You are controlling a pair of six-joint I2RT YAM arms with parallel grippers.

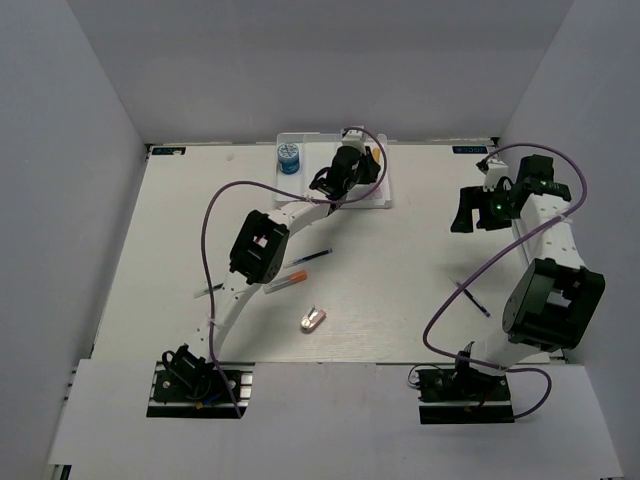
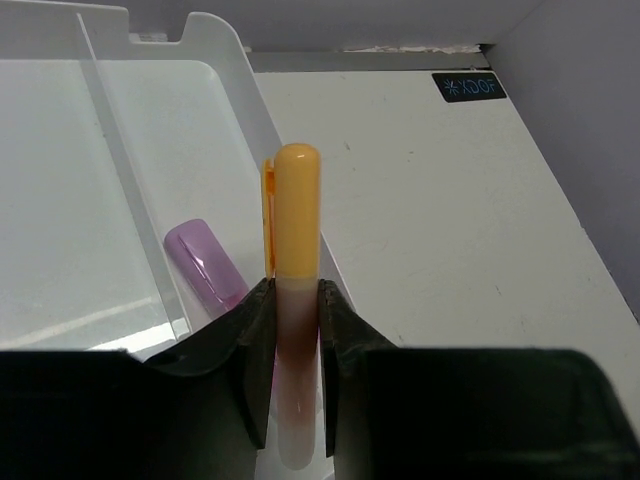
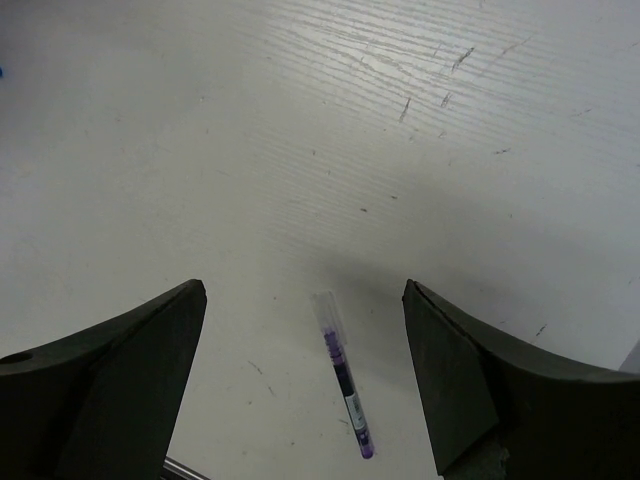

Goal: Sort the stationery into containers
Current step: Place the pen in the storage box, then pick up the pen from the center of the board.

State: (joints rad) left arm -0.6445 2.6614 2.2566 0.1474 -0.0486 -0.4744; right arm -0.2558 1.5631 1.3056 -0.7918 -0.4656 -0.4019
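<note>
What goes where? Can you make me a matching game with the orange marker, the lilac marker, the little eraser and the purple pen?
Things:
1. orange marker
2. lilac marker
3. eraser
4. purple pen

Places:
A. lying in the white tray
B. on the table beside the left arm
C. pinched in the left tool
D. on the table, framed by the open right tool

Pairs: 1-C, 2-A, 3-B, 4-D

Left pincer [image 2: 295, 300] clamped (arm outstretched); right pincer [image 3: 303, 295] agape.
</note>
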